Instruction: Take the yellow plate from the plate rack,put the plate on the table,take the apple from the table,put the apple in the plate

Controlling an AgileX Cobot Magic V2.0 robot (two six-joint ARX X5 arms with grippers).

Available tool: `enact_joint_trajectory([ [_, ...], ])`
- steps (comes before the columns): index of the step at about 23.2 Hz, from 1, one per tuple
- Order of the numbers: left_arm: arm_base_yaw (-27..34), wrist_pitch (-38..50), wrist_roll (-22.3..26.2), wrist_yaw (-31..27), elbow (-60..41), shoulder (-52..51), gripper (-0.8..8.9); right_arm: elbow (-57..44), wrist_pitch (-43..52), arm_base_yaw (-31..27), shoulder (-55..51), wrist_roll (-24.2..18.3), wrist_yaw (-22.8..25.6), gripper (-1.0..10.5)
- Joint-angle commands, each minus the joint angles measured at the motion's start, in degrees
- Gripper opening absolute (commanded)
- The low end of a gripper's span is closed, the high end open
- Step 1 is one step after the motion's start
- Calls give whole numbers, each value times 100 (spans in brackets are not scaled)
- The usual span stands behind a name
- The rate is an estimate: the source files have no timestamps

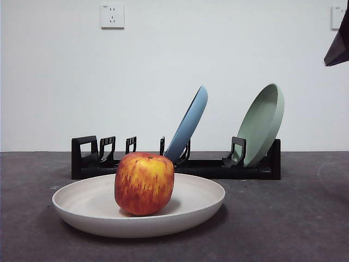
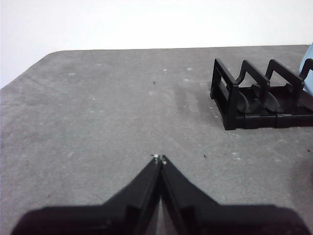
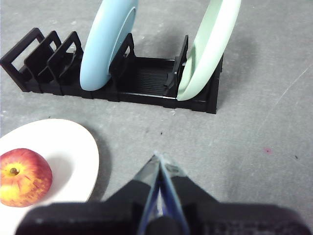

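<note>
The apple (image 1: 144, 183) sits in the yellow plate (image 1: 202, 203), flat on the table (image 1: 283, 218) before the rack (image 1: 256, 170). So my left gripper (image 2: 160, 158) and right gripper (image 3: 160, 161) hang clenched, empty, clear of the plate.

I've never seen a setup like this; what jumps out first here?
A red-and-yellow apple sits in a wide cream plate on the dark table, close to the camera. Behind it, a black rack holds a blue plate and a green plate, both leaning.
</note>
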Motion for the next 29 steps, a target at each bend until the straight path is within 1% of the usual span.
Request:
enact_joint_trajectory([
  [1,17,31,4,4,-83,-4,-2,-9,35,4,-7,57,17,1],
  [9,17,31,7,4,-83,-4,-2,-9,22,4,-24,46,17,1],
  [11,17,31,7,4,-83,-4,-2,-9,-11,-120,-293,-420,297,1],
  [13,17,31,4,2,-83,-4,-2,-33,11,-505,-647,-776,269,1],
  [15,17,31,7,4,-83,-7,-2,-284,195,-1200,-1130,-798,203,1],
  [18,17,31,4,4,-83,-4,-2,-1104,743,-2389,-1976,-811,-649,1],
  [19,17,31,4,4,-83,-4,-2,-1403,973,-2669,-2199,-809,-758,1],
  [21,17,31,4,0,-83,-4,-2,-2079,1526,-3104,-2660,-785,-809,1],
  [23,17,31,4,0,-83,-7,-2,-2398,1687,-3213,-2896,-785,-942,1],
  [29,17,31,4,0,-83,-4,-2,-2979,1698,-3220,-3351,-741,-929,1],
])
